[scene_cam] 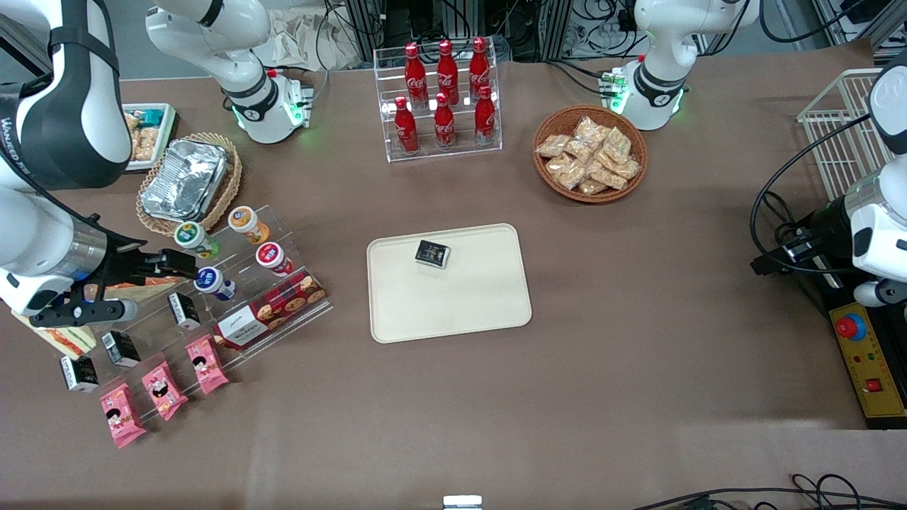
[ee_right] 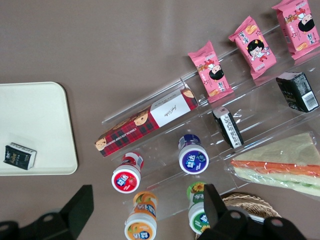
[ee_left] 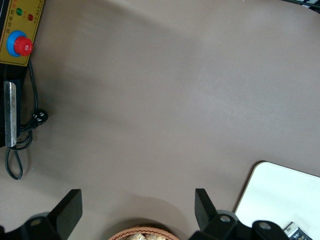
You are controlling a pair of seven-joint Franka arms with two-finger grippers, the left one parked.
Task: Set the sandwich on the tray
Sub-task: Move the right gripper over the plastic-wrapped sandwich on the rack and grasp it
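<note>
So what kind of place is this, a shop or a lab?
Probably a robotics lab staged as a snack shop: a clear rack of cola bottles, an emergency stop box, and the open claw above the sandwich shelf.

1. Six red cola bottles stand in the clear rack.
2. Four lidded cups sit on the acrylic stand.
3. Three pink snack packs.
4. Three small black boxes there, a fourth black box on the one tray.
5. One cookie box.
6. Two grippers.
</note>
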